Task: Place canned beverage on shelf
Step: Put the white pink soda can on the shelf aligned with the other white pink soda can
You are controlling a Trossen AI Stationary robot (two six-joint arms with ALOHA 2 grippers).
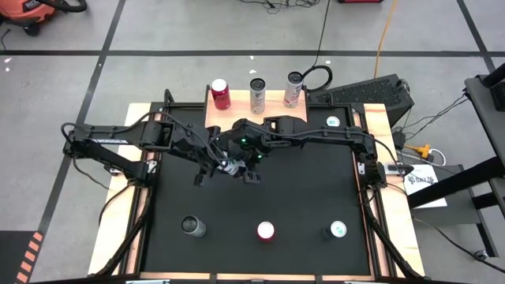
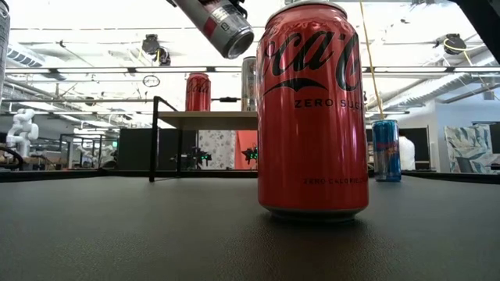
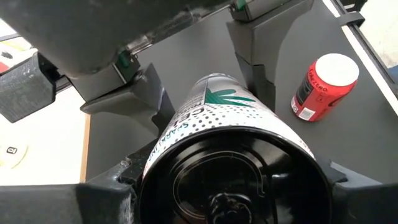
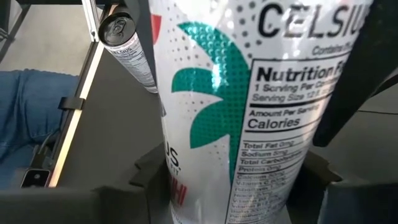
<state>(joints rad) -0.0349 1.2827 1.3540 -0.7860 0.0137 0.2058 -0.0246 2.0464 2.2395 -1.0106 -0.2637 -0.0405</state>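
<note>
Left gripper: clamped round the Celsius can near its lid end, fingers on opposite sides.
Right gripper: jaws closed in on the same can's body, pads touching the label; both arms meet above the mat's middle.
Can position: held tilted in the air over the black mat, short of the shelf, which carries three cans.
Handling: likely stiff but thin-walled, smooth and slippery, moderately heavy if full; best gripped mid-body across the width.
Other cans: red Coca-Cola Zero can stands on the mat.
</note>
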